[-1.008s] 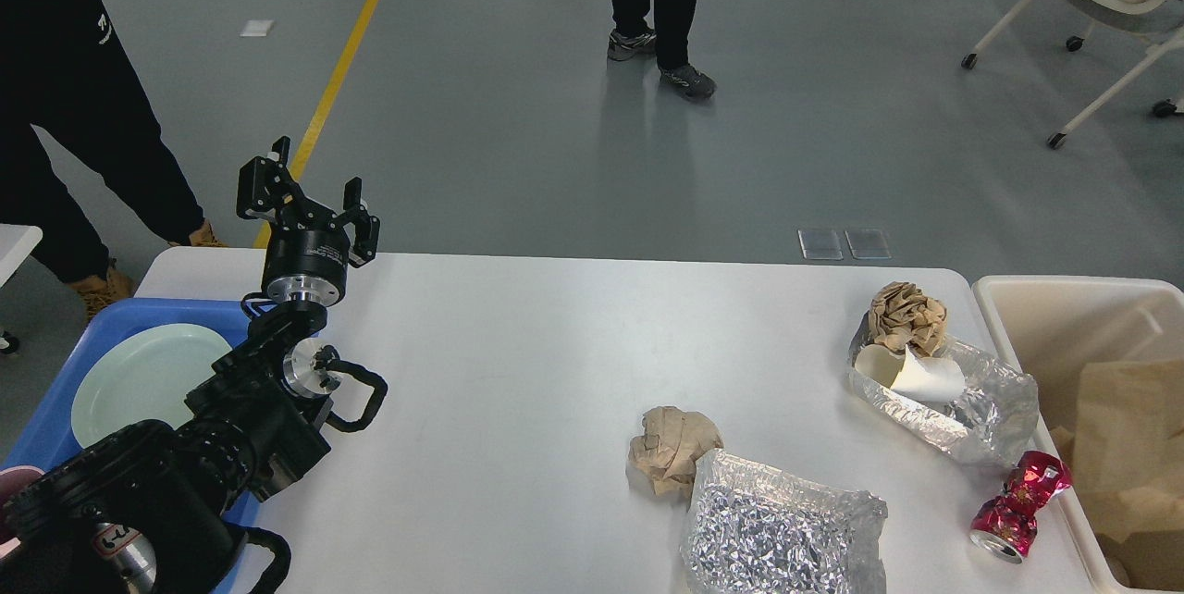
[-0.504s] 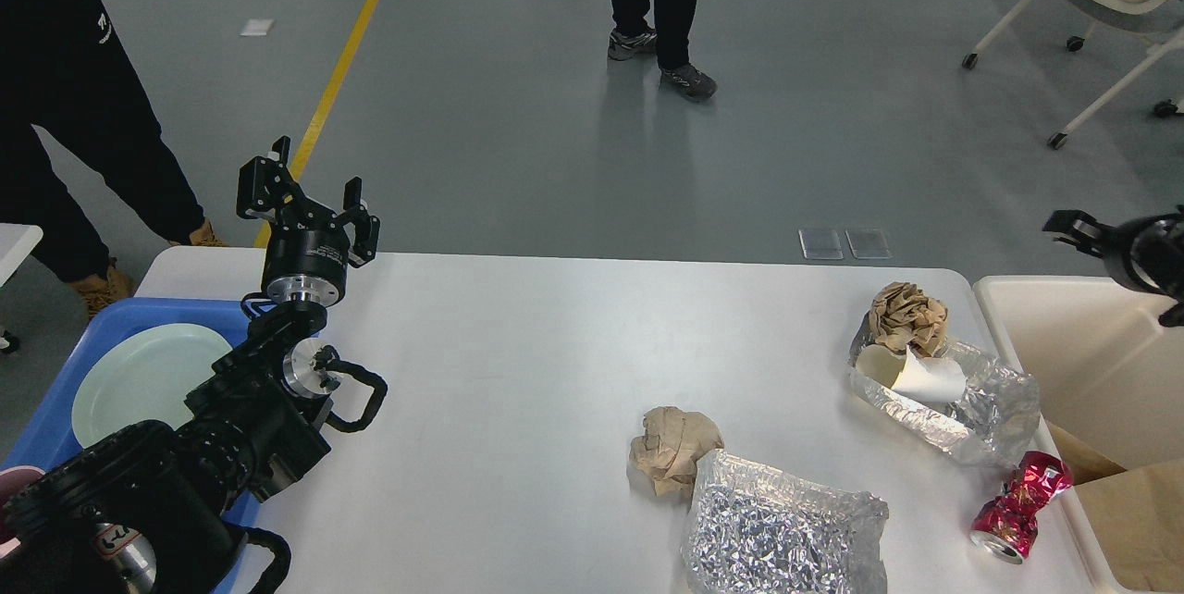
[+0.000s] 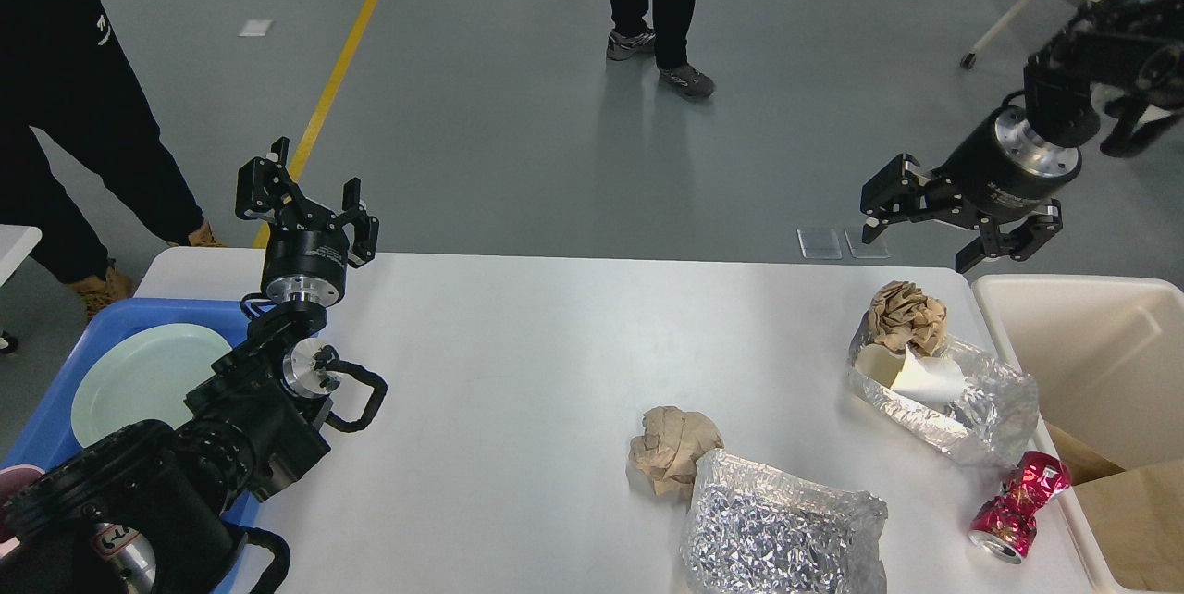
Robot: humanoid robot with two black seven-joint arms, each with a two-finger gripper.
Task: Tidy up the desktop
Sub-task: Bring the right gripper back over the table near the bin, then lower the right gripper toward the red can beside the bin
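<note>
Above the large white rounded-corner desktop [image 3: 518, 372], both black grippers, left [image 3: 305, 196] and right [image 3: 957, 224], hang spread wide, holding nothing.

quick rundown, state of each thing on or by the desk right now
left pincer: open, empty
right pincer: open, empty
red can: crushed, lying on desktop
far paper ball: crumpled
near paper ball: crumpled
foil bag: crinkled, flat
plate: in blue tray

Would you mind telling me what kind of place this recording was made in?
Probably an indoor robot lab or test hall: a grey floor with a yellow line, people standing by, and staged litter on the desktop.
</note>
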